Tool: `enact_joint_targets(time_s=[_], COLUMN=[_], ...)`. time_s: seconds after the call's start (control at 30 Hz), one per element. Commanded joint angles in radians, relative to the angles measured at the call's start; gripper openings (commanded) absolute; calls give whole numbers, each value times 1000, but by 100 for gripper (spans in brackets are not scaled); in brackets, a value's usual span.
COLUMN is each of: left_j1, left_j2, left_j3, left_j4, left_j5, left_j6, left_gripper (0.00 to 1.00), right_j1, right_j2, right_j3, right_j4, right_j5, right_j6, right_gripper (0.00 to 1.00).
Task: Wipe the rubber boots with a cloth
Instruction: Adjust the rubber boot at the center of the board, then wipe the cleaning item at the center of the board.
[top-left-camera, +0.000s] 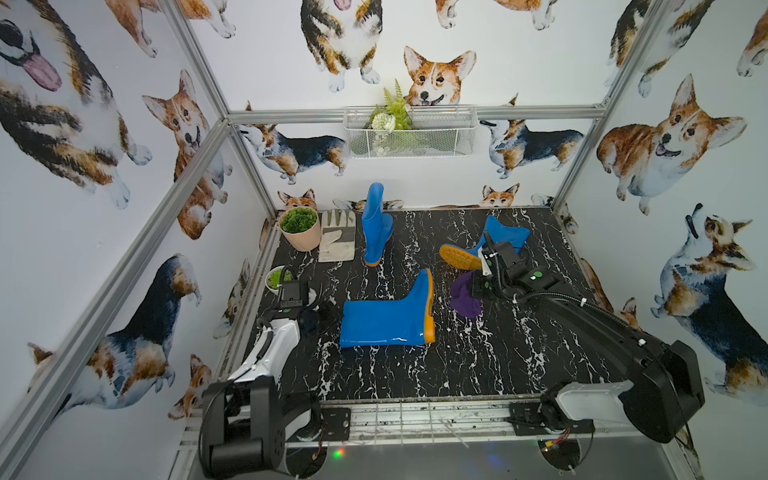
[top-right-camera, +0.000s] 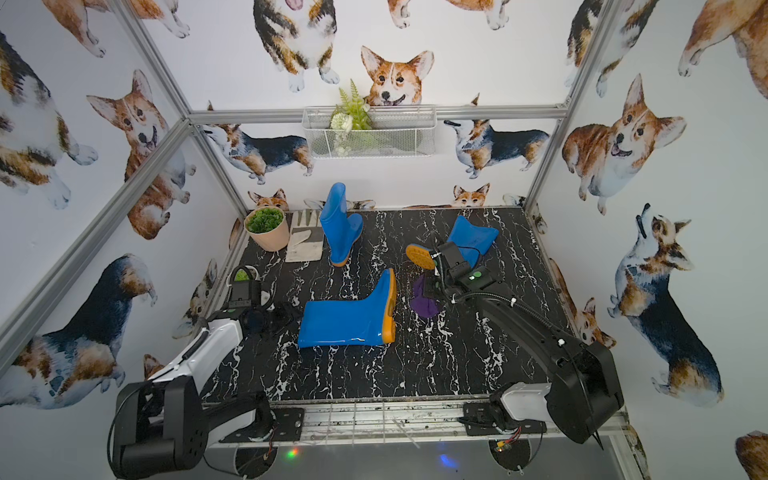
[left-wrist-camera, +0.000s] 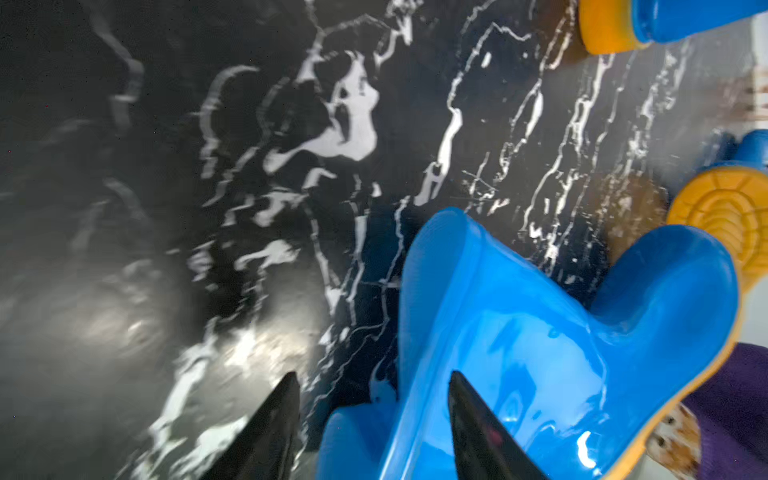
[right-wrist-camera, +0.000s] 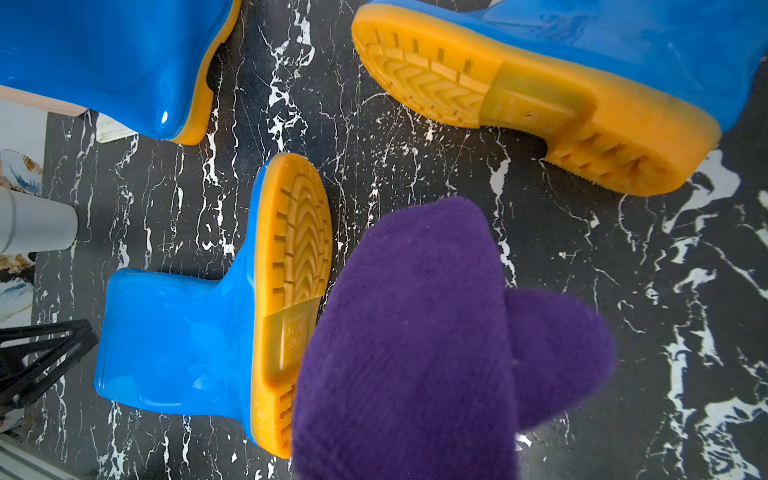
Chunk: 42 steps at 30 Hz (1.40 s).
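Three glossy blue rubber boots with orange soles are on the black marbled table. One boot (top-left-camera: 376, 224) stands upright at the back. A second boot (top-left-camera: 386, 316) (right-wrist-camera: 174, 340) lies on its side mid-table. The third boot (top-left-camera: 505, 237) (right-wrist-camera: 623, 41) lies at the back right, partly behind my right arm. My left gripper (left-wrist-camera: 374, 374) (top-left-camera: 320, 316) is open at the lying boot's shaft mouth (left-wrist-camera: 519, 332), with the rim between its fingers. My right gripper (top-left-camera: 473, 289) is shut on the purple cloth (top-left-camera: 465, 299) (right-wrist-camera: 415, 332), which hangs bunched beside that boot's sole (right-wrist-camera: 295, 270) and hides the jaws.
A peach pot with a green plant (top-left-camera: 300, 228) and a beige work glove (top-left-camera: 337, 241) sit at the back left. A small white pot (top-left-camera: 274, 277) stands by the left wall behind my left wrist. A wire basket (top-left-camera: 440, 137) hangs on the back wall.
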Motion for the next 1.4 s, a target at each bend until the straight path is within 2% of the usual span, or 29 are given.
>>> enact_joint_targets(time_s=[0.0, 0.2, 0.33, 0.47, 0.6, 0.73, 0.87, 1.0, 1.13, 1.23, 1.37], left_j1=[-6, -95, -238, -378, -508, -559, -567, -570, -570, -570, -568], left_j2=[21, -22, -55, -42, 5, 52, 50, 9, -50, -87, -130], left_j3=[-67, -149, -223, -245, -228, -207, -238, -280, -311, -319, -327], left_j4=[257, 342, 476, 603, 730, 786, 832, 826, 781, 743, 701], left_j5=[227, 215, 138, 52, -35, -49, -54, -74, -100, -112, -124], left_j6=[-87, -169, -283, -376, -445, -465, -486, -491, -489, -476, -466], left_gripper=[44, 19, 0, 0, 0, 0, 0, 0, 0, 0, 0], right_j1=[1, 1, 13, 77, 204, 328, 381, 384, 370, 320, 165], right_j2=[-12, -5, 5, 45, 159, 352, 545, 666, 706, 660, 523], right_j3=[5, 59, 106, 160, 220, 334, 462, 501, 483, 379, 176], right_j4=[-23, -64, -81, -87, -34, 17, 41, 67, -14, -26, -19], right_j5=[0, -11, -33, -16, -10, -53, -143, -193, -143, -111, -119], right_j6=[-5, -25, -10, 9, 44, 33, 9, 2, -21, -23, 1], right_gripper=[0, 0, 0, 0, 0, 0, 0, 0, 0, 0, 0])
